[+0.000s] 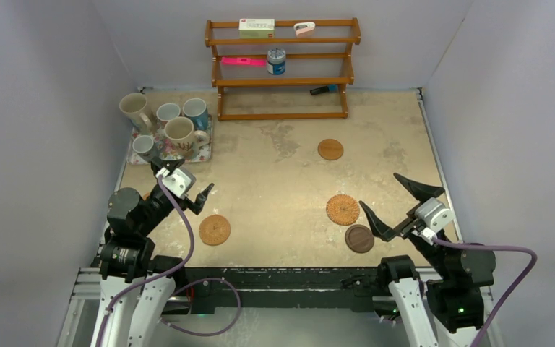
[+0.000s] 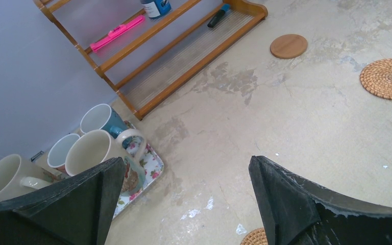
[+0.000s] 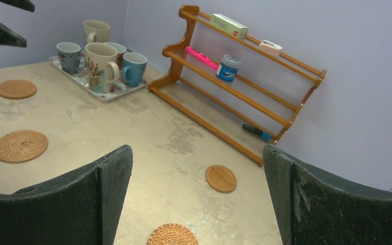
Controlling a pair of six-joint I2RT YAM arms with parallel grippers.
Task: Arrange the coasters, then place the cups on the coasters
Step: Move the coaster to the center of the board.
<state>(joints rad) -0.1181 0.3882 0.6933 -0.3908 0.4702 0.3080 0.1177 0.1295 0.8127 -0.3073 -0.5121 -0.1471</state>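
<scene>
While the cups [image 1: 166,126] crowd the tray [image 1: 204,150] at the table's [image 1: 274,173] far-left corner, your left gripper [image 1: 185,181] hangs open and empty, a woven coaster [image 1: 214,230] just right of it near the front edge; your right gripper [image 1: 379,189], equally spread, sits nearest the dark coaster [image 1: 359,238] by that edge.

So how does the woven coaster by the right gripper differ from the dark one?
The woven coaster is tan-orange and textured; the dark wood coaster is smooth brown. The woven coaster looks slightly wider and lies farther back on the table than the dark wood coaster. Both are round, lying flat, nothing on them.
</scene>
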